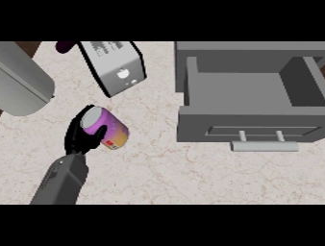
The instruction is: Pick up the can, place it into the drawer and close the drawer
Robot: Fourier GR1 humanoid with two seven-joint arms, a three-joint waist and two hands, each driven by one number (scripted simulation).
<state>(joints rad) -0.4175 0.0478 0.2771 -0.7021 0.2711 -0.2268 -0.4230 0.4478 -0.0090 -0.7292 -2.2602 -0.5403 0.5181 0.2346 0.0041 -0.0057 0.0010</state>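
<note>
Against my left hand (81, 136), whose fingers curl round its side, the purple can (106, 126) leans tilted on the tabletop (158, 168); probably light, stiff and slick, so I'd grip mid-body.

Left of centre in the frame, the left hand (82, 134) curls round a purple can (108, 127) that leans toward the lower right. At right, the grey drawer (254, 126) stands open, its handle (265, 146) toward the lower edge. A toaster (116, 65) sits at upper centre.
</note>
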